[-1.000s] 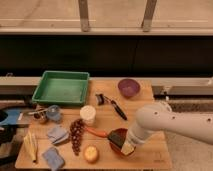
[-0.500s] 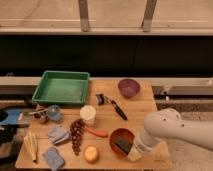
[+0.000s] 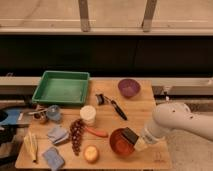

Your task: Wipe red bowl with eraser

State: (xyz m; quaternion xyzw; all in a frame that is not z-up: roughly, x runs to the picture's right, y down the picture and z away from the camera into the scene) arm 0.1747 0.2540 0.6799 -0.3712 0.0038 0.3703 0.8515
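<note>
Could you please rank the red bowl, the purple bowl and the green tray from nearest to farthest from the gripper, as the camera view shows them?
The gripper sits at the table's front right, with the eraser at its tip.
1. Red bowl: right beside it, to its left.
2. Purple bowl: at the back right of the table.
3. Green tray: at the back left, farthest.

i see gripper point(image 3: 141, 144) at table's point(image 3: 145, 107) front right, eraser point(image 3: 131, 136) black face up over red bowl's point(image 3: 120, 142) right rim; purple bowl point(image 3: 128, 87) far back.
</note>
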